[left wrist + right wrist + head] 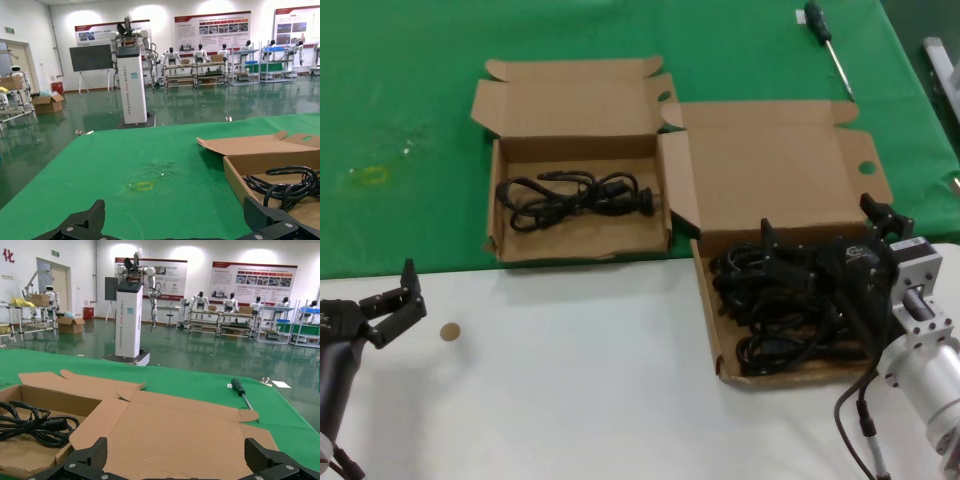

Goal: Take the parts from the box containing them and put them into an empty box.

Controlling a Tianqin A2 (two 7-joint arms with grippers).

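Observation:
The larger brown box (708, 300) stands at the right with its tall lid (175, 425) folded back, and several black power cords (780, 315) are piled in it. My right gripper (818, 218) (176, 447) hangs open just over that pile, facing the lid, with nothing between its fingers. To the left, the smaller box (495, 205) (235, 177) holds one looped cord (575, 193) (290, 187) (35, 425). My left gripper (413, 290) (175, 210) is open and empty, low over the white table at the near left, well apart from both boxes.
A black-handled screwdriver (820, 25) (239, 388) lies on the green cloth (400, 120) behind the larger box. A small brown disc (450, 332) sits on the white table (580, 380) near my left gripper. A yellowish mark (370, 175) (144, 186) is on the cloth at far left.

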